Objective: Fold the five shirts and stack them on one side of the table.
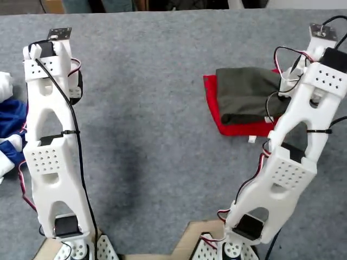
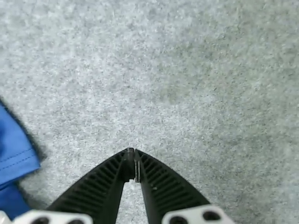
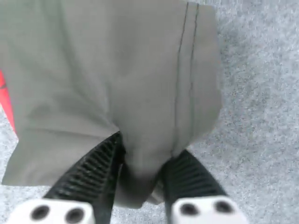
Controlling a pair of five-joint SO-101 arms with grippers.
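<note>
Lying crumpled at the far left of the grey felt (image 1: 152, 108), a blue-and-white shirt (image 1: 11, 124) is seen just outward of the left gripper (image 2: 131, 164), whose jaws are closed tip to tip, empty. Farther right, a folded olive shirt (image 1: 244, 95) is stacked on a red shirt (image 1: 213, 103); its edge is pinched by the right gripper (image 3: 142, 151), cloth bunched between the fingers (image 3: 93, 172).

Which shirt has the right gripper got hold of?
The olive-grey shirt, lying on the red shirt. The right gripper has a fold of it between its fingers; the blue shirt lies at the table's opposite edge.
</note>
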